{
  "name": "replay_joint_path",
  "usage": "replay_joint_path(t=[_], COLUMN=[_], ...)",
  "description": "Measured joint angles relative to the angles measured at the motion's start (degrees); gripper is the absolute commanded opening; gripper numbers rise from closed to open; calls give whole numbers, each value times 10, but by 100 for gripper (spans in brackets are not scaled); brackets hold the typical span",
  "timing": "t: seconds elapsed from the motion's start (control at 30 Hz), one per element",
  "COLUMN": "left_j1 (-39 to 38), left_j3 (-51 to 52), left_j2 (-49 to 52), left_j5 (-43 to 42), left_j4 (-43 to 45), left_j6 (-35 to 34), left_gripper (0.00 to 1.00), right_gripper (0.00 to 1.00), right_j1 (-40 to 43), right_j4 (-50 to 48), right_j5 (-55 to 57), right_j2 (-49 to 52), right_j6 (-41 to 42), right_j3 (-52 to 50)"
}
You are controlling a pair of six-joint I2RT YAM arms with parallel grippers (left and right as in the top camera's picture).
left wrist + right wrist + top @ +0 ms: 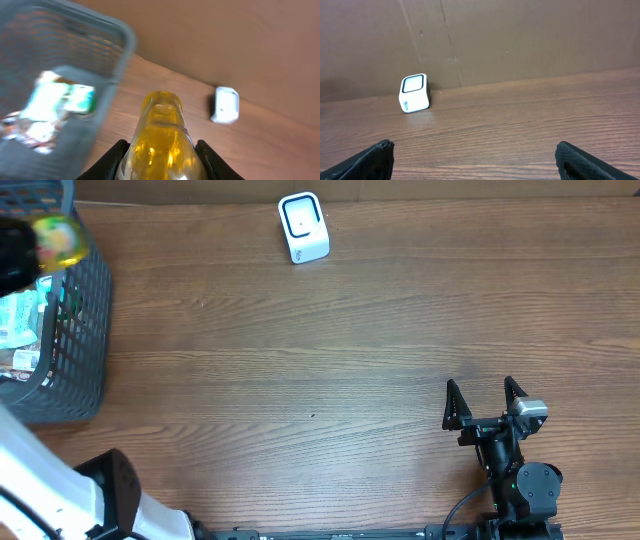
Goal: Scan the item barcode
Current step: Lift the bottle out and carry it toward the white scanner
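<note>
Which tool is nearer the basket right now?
Left. The left tool, gripping a yellow bottle, is over the edge of the basket; the right tool sits open far across the table.

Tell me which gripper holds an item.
The left gripper, closed on the yellow bottle; the right gripper stands open and empty.
</note>
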State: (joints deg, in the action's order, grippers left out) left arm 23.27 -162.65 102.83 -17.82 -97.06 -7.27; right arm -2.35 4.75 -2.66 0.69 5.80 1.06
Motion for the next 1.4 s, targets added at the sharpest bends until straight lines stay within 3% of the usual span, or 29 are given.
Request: replay_joint_path(t=[0.23,0.47,0.57,0.77,0.8,0.87,0.9,1.4], left_j1=[-149,-321,-409,-514,-533,-557,-569,-634], left_j3=[42,134,177,234,245,257,263,272], left_j2=[0,0,2,19,27,42,52,220], left_j5=[3,60,90,110,112,112,112,65], left_j4=[0,2,14,66,79,97,105,148], left_j6=[0,-21,-40,-96,-113,-137,-150,-197], left_gripper=[20,21,21,17,22,19,4,4], right_gripper=[100,100,100,100,100,100,100,100], right_j1=[0,0,0,0,0,0,0,0], right_j4=[0,0,0,0,0,0,0,0], right_j5=[0,0,0,0,0,0,0,0], right_j2=[0,0,0,0,0,0,0,0], right_j6=[0,0,0,0,0,0,0,0], right_j3=[0,0,0,0,0,0,0,0])
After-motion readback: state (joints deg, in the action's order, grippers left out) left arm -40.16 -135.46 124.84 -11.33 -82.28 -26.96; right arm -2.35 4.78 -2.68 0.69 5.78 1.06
